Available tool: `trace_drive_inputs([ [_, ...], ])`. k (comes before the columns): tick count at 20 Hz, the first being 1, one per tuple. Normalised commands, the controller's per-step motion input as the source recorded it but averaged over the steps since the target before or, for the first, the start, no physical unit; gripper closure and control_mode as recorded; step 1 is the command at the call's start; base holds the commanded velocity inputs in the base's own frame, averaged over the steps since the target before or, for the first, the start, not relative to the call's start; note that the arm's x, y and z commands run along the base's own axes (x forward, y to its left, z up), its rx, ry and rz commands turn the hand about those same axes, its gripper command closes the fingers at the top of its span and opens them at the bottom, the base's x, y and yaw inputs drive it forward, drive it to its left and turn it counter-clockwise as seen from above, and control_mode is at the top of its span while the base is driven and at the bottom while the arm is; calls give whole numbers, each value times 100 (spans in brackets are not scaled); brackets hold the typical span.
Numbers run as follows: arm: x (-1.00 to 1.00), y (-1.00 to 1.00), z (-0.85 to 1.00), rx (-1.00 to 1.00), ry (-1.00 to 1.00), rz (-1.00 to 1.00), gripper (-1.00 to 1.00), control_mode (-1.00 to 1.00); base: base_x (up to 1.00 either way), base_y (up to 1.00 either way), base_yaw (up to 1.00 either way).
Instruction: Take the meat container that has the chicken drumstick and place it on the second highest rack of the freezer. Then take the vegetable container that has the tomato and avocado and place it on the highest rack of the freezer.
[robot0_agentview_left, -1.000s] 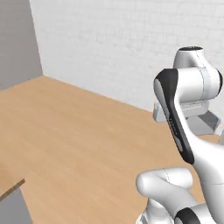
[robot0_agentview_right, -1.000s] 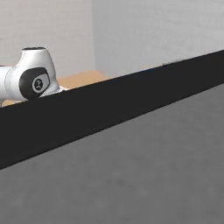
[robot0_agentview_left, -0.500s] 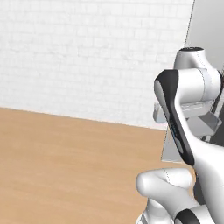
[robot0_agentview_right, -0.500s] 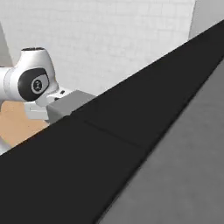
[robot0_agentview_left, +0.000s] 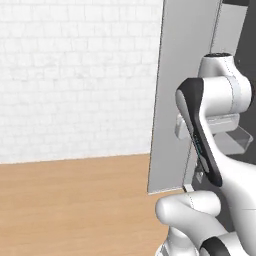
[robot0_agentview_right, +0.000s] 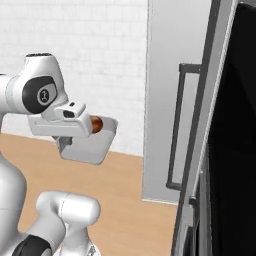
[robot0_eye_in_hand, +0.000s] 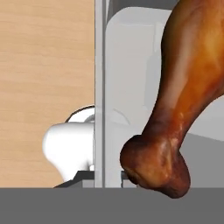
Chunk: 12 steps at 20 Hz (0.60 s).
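The drumstick (robot0_eye_in_hand: 179, 96) lies in the container (robot0_agentview_right: 89, 146), a pale translucent tray carried in the air at the end of the arm. From the right base camera its reddish-brown end (robot0_agentview_right: 96, 124) pokes out just past the wrist, at the tray's upper rim. The hand camera sees it close up: glossy brown meat filling the right side, its knobby end low in the frame, resting against the tray's grey inner wall (robot0_eye_in_hand: 131, 78).

The hand (robot0_agentview_right: 64, 142) sits at the tray's near edge under the white wrist, and its fingers are hidden there; they appear to be drawn together, clamped on the tray's rim. The tray hangs clear of everything below it, above the wooden floor (robot0_agentview_right: 125, 190).

To the right of the tray stands the freezer (robot0_agentview_right: 172, 100), its tall grey door swung open and seen nearly edge-on, with the long black bar handle (robot0_agentview_right: 176, 130) running down its face. From the left base camera the tray (robot0_agentview_left: 235, 142) shows beyond the arm, near the door's edge (robot0_agentview_left: 182, 95). A white brick wall (robot0_agentview_left: 75, 75) closes the room behind.
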Motion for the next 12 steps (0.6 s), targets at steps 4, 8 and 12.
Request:
trace_drive_inputs([
  [4, 0, 0, 0, 0, 0, 0, 100, 100, 73, 65, -66],
  [8, 0, 0, 0, 0, 0, 0, 100, 100, 97, 93, -58],
  [12, 0, 0, 0, 0, 0, 0, 100, 100, 58, 77, -56],
])
